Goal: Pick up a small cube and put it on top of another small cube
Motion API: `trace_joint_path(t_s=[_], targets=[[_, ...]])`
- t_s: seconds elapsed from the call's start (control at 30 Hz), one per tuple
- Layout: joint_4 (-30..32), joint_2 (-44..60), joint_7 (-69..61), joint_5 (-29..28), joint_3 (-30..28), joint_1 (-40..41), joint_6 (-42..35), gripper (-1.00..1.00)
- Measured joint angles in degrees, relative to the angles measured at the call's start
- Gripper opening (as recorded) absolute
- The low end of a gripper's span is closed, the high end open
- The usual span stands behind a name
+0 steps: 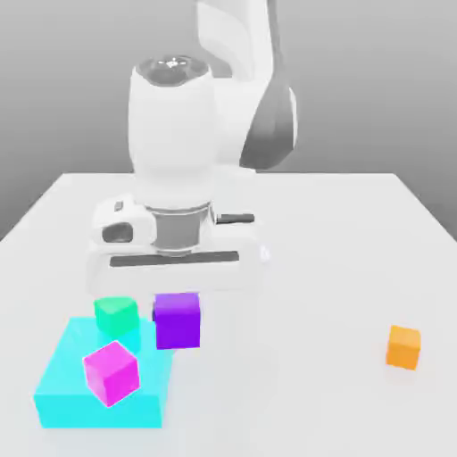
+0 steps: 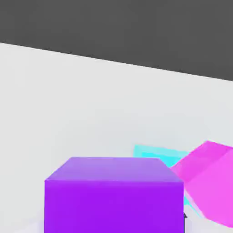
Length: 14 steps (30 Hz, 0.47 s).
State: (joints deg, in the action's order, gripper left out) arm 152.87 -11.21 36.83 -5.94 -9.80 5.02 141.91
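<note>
The white arm's hand (image 1: 178, 290) hangs low over the white tabletop (image 1: 339, 268), wrist pointing straight down. Directly under it sits the violet-purple cube (image 1: 177, 320), its top tucked against the underside of the hand's body. The hand is clenched, and the cube sits right where the fingers would meet, so it appears to be grasped; the fingers themselves are hidden behind the hand's body. In the hand view the violet-purple cube (image 2: 113, 195) sits close to the camera, square-on, with its top face and 1 side face showing.

Just beside the cube, toward the exterior view's left, lies a flat cyan block (image 1: 98, 388). A green cube (image 1: 116, 313) rests at the block's far corner, near the violet-purple one. A pinkish magenta cube (image 1: 112, 371) sits tilted on top of the cyan block. In the hand view the magenta cube (image 2: 209, 182) shows tilted beside the violet-purple one, with a strip of the cyan block (image 2: 159, 154) behind them.

Well apart, toward the exterior view's right, a small orange cube (image 1: 403, 346) stands alone on the tabletop.
</note>
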Motion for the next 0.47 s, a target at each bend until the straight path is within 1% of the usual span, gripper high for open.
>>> trace_joint_path(t_s=[0.17,0.23,0.33,0.37,0.47], targets=[[7.13,-9.90,7.90,-1.72,-3.66,9.38,-2.70,-1.00],[8.65,-8.57,8.67,-1.57,-4.48,10.45,0.14,-1.00],[10.09,-3.19,8.28,-0.81,-5.23,10.33,6.92,-1.00],[10.48,-1.34,8.11,-0.59,-5.43,10.22,9.13,1.00],[10.47,-1.34,8.11,-0.59,-5.43,10.21,9.13,1.00]])
